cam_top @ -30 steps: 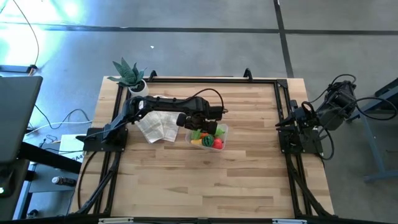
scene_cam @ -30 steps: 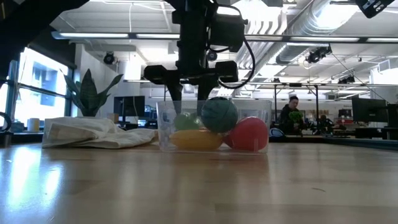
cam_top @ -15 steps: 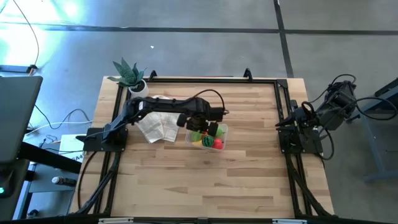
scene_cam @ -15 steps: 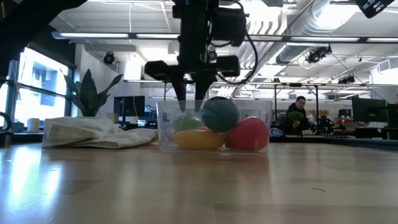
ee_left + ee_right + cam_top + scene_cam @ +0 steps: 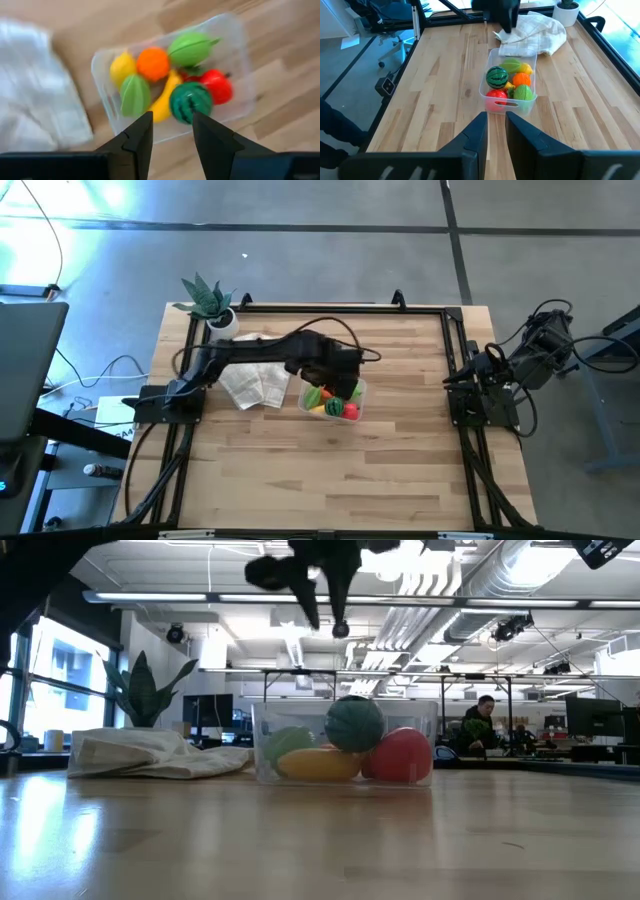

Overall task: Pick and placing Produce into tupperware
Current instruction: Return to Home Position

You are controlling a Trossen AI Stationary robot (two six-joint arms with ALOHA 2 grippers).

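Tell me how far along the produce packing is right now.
Nearly finished, it seems. Done: all the produce in view, including the watermelon, orange and banana, sits inside the tupperware. In hand: nothing; the left claw hangs open and empty above it. Left: probably just bringing the left claw back to rest, as the right claw is parked at the right edge of the table.

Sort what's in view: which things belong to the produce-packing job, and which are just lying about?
Job: tupperware; toy fruits in it; left gripper above it, fingers open; right gripper parked at the table's right edge.
Lying about: white cloth beside the tupperware; potted plant at the far left corner.
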